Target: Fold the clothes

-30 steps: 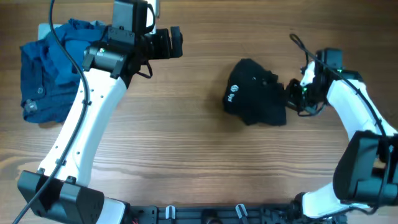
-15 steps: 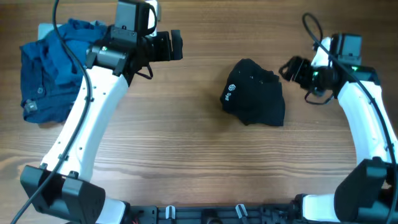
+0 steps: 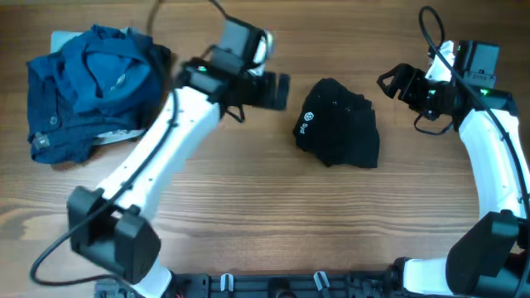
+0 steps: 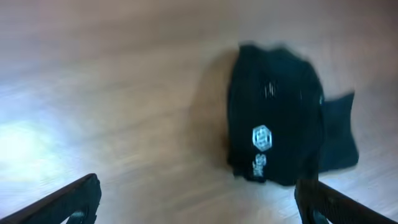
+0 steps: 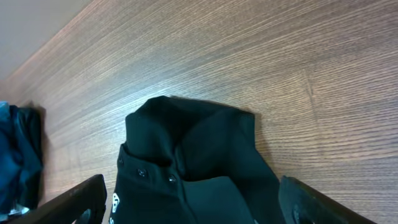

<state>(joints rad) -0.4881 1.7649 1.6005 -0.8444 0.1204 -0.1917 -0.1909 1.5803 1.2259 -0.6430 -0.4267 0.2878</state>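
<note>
A black garment with a white logo lies bunched and folded at the middle of the table. It shows blurred in the left wrist view and close up in the right wrist view. My left gripper hovers just left of it, open, with nothing between its fingers. My right gripper hangs to the garment's upper right, open and apart from the cloth, which lies below its fingers. A heap of blue clothes lies at the far left.
The blue heap rests on a white sheet at the table's back left corner. A black cable loops above the right arm. Bare wooden table stretches along the front.
My right gripper opened, let go of the black garment and drew back up and to the right. The left arm swung right, from beside the blue heap toward the black garment.
</note>
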